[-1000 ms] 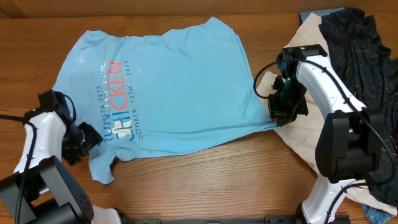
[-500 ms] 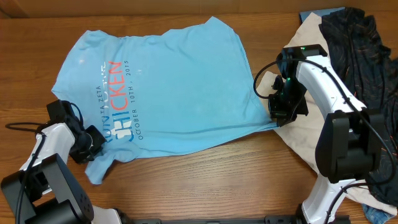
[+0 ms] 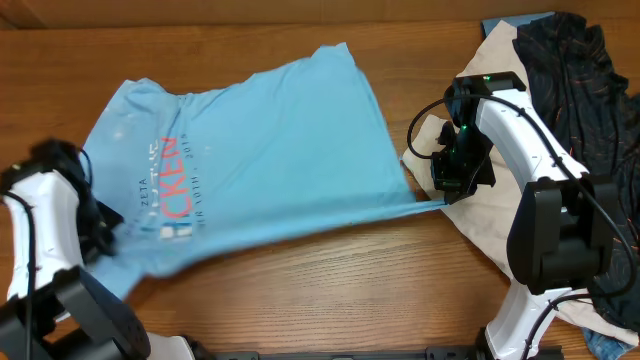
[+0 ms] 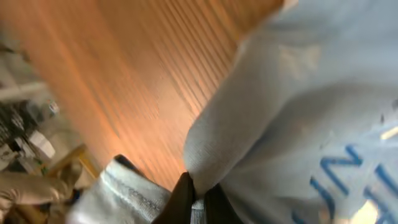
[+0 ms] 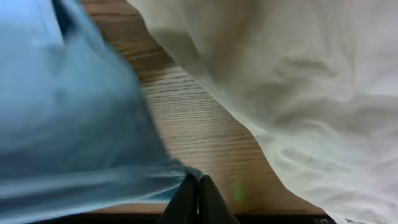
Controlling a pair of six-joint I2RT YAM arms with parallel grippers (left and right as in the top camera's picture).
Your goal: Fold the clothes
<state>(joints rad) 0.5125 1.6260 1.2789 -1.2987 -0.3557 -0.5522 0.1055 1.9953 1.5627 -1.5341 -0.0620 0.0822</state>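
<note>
Light blue short-sleeved T-shirt [image 3: 270,150] on brown wooden table [image 3: 350,290]; left gripper [image 4: 198,200] clamped on sleeve fold, right gripper [image 5: 198,191] clamped on hem corner.

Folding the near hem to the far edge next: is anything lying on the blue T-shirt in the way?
Nothing visible: the blue T-shirt is bare on top. The cream garment lies beside its right corner and the right end effector, off the fold path. The left end effector grips the shirt.
</note>
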